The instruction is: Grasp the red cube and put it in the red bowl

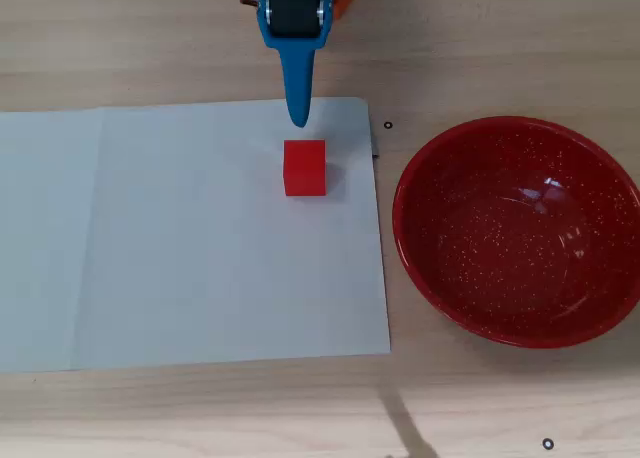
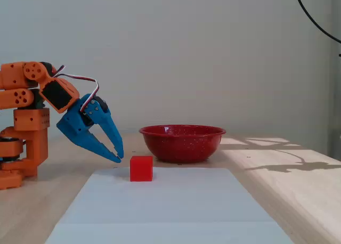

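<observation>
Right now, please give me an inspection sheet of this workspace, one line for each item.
Surface: wooden table with a white sheet on it.
Job's things: red cube on the sheet; red bowl empty, beside the sheet.
Clutter: nothing seen.
Gripper: blue gripper just short of the cube, holding nothing, fingers close together.
Cables: wires on the arm; black cable at top right in the fixed view.
Surroundings: plain wall.

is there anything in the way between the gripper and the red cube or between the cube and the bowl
Nothing visible. The gripper hangs just short of the red cube, and only bare white sheet and table lie between the cube and the red bowl.
</observation>
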`<state>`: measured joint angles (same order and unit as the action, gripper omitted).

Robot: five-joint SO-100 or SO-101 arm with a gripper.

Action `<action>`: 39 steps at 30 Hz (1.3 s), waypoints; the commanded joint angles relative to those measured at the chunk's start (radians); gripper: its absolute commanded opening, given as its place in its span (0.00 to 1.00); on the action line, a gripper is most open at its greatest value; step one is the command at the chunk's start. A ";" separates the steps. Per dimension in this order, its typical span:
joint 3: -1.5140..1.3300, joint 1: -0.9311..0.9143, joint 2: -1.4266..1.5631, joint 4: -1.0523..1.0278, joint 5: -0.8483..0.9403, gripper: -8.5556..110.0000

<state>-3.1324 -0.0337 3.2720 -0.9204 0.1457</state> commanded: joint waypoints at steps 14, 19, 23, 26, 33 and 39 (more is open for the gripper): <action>-0.008 -0.018 0.021 -0.003 -0.023 0.08; -0.008 -0.018 0.021 -0.003 -0.018 0.08; -0.008 -0.018 0.020 -0.003 -0.017 0.08; 0.000 -0.018 0.015 -0.015 -0.032 0.08; 0.164 -0.025 -0.124 -0.084 -0.032 0.08; 0.341 -0.011 -0.239 -0.169 -0.048 0.08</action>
<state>-2.9437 -0.0337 3.0664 -1.0677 0.1120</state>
